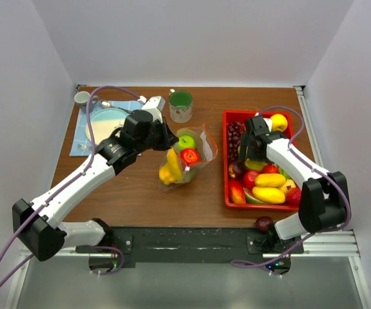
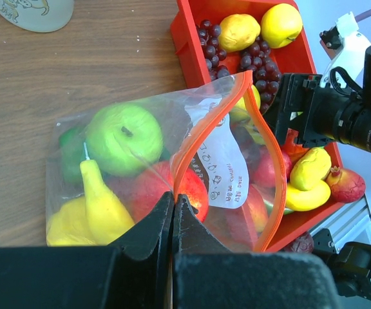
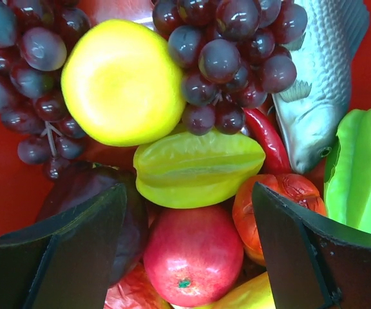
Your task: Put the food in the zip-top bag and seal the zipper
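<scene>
The clear zip-top bag (image 1: 187,158) lies mid-table holding a green apple (image 2: 123,138), yellow pieces and a red apple. Its orange-red zipper (image 2: 263,138) gapes open toward the red tray (image 1: 227,164). My left gripper (image 2: 173,205) is shut on the zipper's near edge; it also shows in the top view (image 1: 167,137). My right gripper (image 3: 189,199) is open, low over the tray's food, its fingers either side of a red apple (image 3: 193,254), just below a green starfruit (image 3: 198,168). It shows in the top view (image 1: 251,149).
The tray holds purple grapes (image 3: 227,55), a yellow lemon (image 3: 122,80), a red chilli (image 3: 268,143), a toy fish (image 3: 321,84) and more. A green mug (image 1: 181,106), a plate (image 1: 106,122) and a small cup (image 1: 82,98) stand at the back. A dark red fruit (image 1: 263,223) lies near the front edge.
</scene>
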You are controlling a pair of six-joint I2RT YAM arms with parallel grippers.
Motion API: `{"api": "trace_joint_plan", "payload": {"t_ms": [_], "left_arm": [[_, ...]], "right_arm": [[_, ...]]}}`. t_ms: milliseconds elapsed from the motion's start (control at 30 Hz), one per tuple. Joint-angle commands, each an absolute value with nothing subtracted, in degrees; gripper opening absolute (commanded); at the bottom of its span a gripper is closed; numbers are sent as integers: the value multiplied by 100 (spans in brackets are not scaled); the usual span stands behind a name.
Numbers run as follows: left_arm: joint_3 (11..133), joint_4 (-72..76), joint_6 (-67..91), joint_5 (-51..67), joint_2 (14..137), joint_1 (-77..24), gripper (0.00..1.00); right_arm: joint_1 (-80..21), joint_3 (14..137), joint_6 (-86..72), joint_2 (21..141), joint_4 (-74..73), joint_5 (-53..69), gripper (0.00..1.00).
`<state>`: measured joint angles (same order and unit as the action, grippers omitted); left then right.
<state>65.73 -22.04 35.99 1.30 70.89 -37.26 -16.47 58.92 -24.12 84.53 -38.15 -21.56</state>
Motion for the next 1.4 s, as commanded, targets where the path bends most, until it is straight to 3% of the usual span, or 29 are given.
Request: {"api": "trace_joint_plan", "payload": {"t_ms": [0, 200, 633, 1367], "left_arm": [[6557, -1995, 3621, 149, 6899, -3700, 0], [6583, -2004, 3621, 141, 6900, -3691, 0], [6627, -2100, 3586, 79, 6873, -3700, 0], [6636, -2083, 3603, 79, 6917, -3691, 0]], "right_arm": [[-1635, 6292, -2426, 8271, -3674, -2171, 81], [-1573, 6907, -2434, 8621, -3744, -2014, 80], [-1521, 6970, -2558, 9457, -3235, -1714, 75], [-1195, 6733, -2470, 10107, -2857, -1512, 80]]}}
